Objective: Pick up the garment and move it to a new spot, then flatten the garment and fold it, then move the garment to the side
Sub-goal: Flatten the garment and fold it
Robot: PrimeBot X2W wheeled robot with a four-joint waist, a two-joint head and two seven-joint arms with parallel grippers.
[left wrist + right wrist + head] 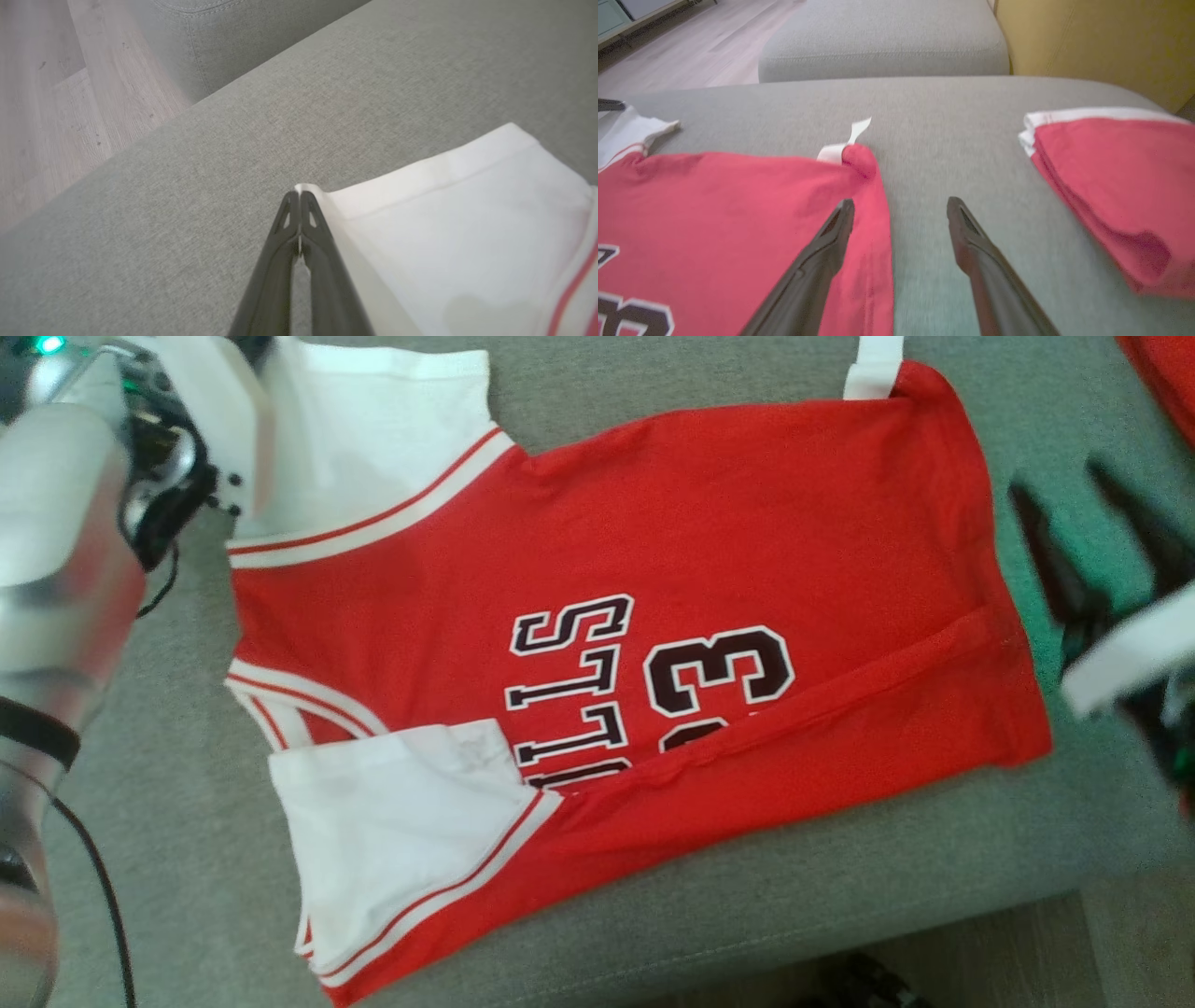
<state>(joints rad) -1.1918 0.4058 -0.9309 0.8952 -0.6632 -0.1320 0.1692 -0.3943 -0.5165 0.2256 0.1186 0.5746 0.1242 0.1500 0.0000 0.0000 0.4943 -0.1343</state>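
Up at 10 o'clock of the jersey (653,569), got left gripper (299,196) clamped on the white sleeve (444,210) corner. Lies on the cushion (187,803), long axis 9 to 3. Got right gripper (900,203) spread wide, empty, at the 3 o'clock hem (1013,644).

Silver forearm (51,551), black cable (107,905), dark-fingered right pincer (900,201).
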